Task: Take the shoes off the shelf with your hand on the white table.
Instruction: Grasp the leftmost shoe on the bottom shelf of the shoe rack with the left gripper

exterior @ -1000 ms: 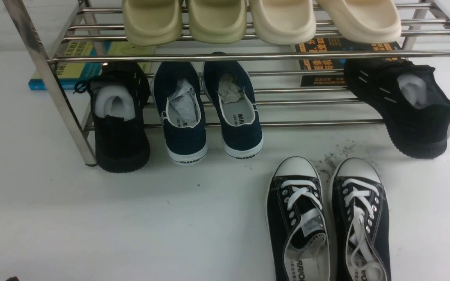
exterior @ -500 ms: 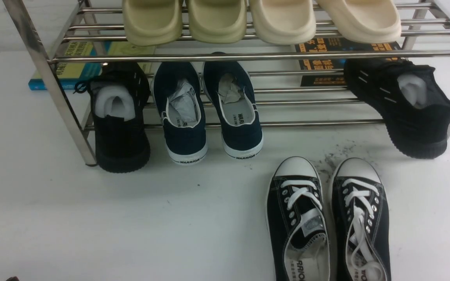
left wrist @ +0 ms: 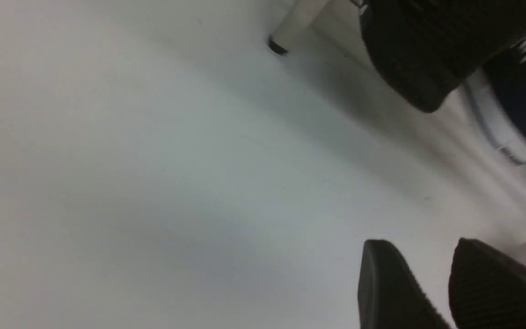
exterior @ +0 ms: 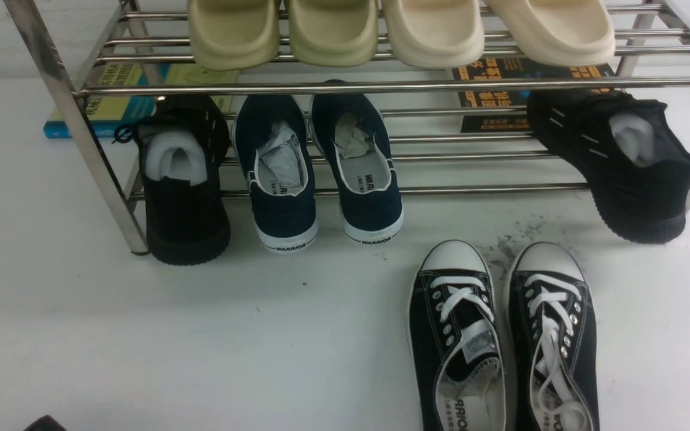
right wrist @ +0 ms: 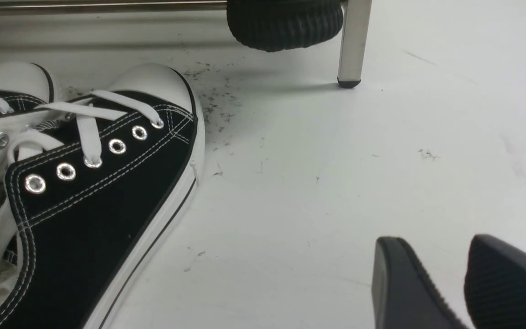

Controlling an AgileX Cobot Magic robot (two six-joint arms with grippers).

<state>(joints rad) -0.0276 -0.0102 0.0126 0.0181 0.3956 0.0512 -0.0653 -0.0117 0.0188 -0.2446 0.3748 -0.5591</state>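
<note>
As seen from the front, shows the navy-blue canvas slip-ons (exterior: 372, 206) side by side on the lower tier of the stainless-steel shoe rack (exterior: 381, 85), toes inward, stuffed with paper, white WARRIOR heels jutting past the front bar (exterior: 471, 189); cannot tell whether those heels touch the white table (exterior: 141, 335); not yet taken off.

Places an all-black knit sneaker (exterior: 183, 203) just beside the left slip-on, nearly touching; puts its mate (exterior: 626, 167) well apart at the rack's right end; sets black lace-up sneakers (exterior: 459, 335) on the table in front, to the right of the slip-ons; lines cream slides (exterior: 333, 33) along the top tier, directly overhead.

Finds the left gripper (left wrist: 423, 244) low over bare table, jaws partly parted and empty, facing the rack's left leg (left wrist: 286, 32) and the knit sneaker's heel; finds the right gripper (right wrist: 436, 240) likewise parted and empty, near the lace-ups.

Risks, as judgement only: could catch the knit sneaker instead, given the tight gap; could knock the upper bar or the slides on lifting out, given low headroom; could pinch only soft canvas and drop the shoe; could set down onto the lace-ups, given the crowded table ahead.
</note>
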